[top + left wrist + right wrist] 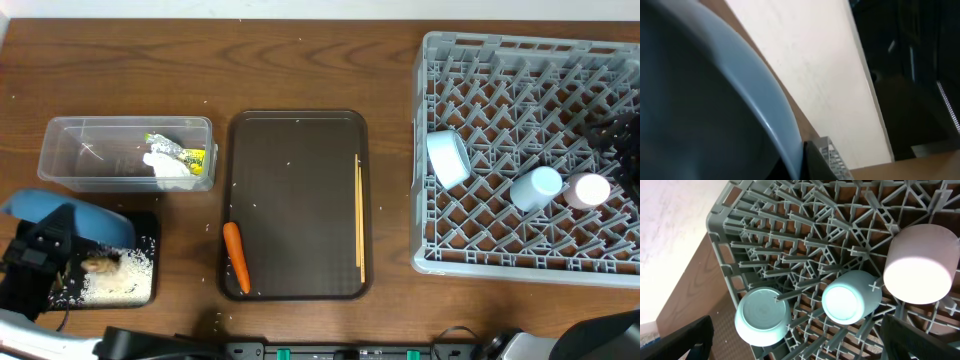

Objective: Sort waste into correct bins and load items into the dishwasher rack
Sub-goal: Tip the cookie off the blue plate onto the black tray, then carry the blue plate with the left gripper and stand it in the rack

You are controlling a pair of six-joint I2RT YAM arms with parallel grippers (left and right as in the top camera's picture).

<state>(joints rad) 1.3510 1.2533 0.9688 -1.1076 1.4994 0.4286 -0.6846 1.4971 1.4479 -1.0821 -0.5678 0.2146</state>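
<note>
Left end effector [45,245] clamped on blue plate [60,212], tilted over black tray [150,262] — dishwasher rack [520,42] well apart at 3 o'clock, right end effector [622,140] over it, fingers apart, empty.

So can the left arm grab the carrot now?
Probably not yet: its pincer is holding the blue plate over the black tray. The carrot itself lies uncovered on the brown tray.

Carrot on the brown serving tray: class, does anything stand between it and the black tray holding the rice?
Nothing visible lies between them: from the carrot, only the serving tray rim and bare table lead to the black tray. The tilted blue plate hangs over that tray's far side.
</note>
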